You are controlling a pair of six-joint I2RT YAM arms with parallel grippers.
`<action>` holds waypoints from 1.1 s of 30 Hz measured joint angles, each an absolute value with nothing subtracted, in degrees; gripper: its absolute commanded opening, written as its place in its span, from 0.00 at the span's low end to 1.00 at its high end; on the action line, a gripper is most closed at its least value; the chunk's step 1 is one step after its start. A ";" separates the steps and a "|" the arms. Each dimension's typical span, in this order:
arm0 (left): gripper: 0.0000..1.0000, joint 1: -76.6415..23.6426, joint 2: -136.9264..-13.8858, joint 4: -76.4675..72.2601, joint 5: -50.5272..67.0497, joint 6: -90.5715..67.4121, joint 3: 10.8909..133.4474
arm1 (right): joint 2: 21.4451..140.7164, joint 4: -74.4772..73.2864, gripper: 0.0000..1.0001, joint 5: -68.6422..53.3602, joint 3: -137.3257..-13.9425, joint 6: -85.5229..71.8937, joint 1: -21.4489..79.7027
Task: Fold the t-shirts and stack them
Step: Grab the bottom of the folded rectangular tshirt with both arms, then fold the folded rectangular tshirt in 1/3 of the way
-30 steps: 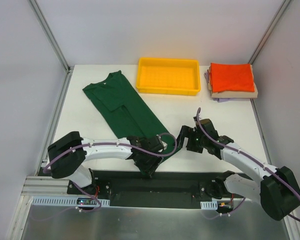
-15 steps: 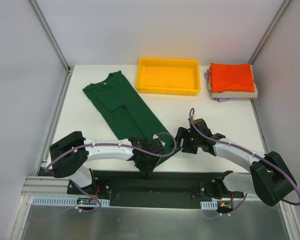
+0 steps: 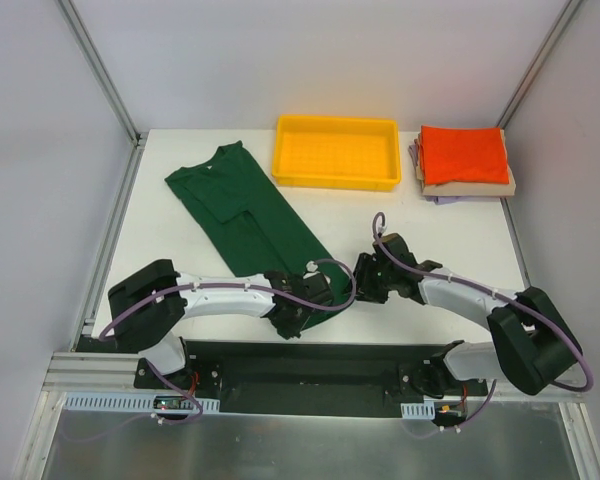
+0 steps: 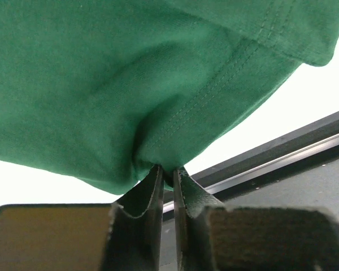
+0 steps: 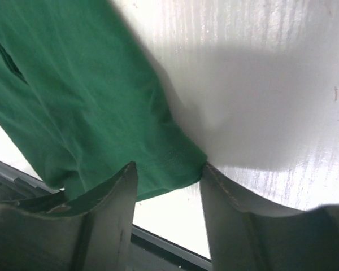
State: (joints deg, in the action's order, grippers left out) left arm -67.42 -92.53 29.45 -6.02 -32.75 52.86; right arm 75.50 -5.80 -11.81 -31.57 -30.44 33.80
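Note right gripper (image 5: 169, 169) displaced leftward versus the earlier frame, jaws apart astride the hem corner of the dark green t-shirt (image 3: 245, 215) (spread diagonally, far left to near centre). Note left gripper (image 4: 166, 169) clamped on the same hem. Likely step: hem pickup for a fold. Next: close right jaws, lift both corners together. Consult wrist views for grip state, overhead for the folded stack (image 3: 463, 160) far right.

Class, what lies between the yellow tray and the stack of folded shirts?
Only a bare strip of white table, as seen in the top view.
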 measured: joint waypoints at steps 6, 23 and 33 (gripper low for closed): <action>0.00 -67.42 -92.86 29.93 -6.52 -31.92 53.45 | 76.93 -5.76 0.14 -10.02 -31.62 -30.59 33.87; 0.00 -69.87 -89.19 26.76 14.22 -26.28 60.12 | 51.68 -17.12 0.00 -0.82 -29.45 -26.22 31.99; 0.00 -70.91 -90.74 23.42 23.53 -23.07 69.43 | 40.32 -34.76 0.00 2.55 -33.58 -20.53 26.70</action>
State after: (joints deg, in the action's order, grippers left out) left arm -70.91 -90.74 23.42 23.53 -23.07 69.43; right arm 40.32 -34.76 2.55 -33.58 -20.53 26.70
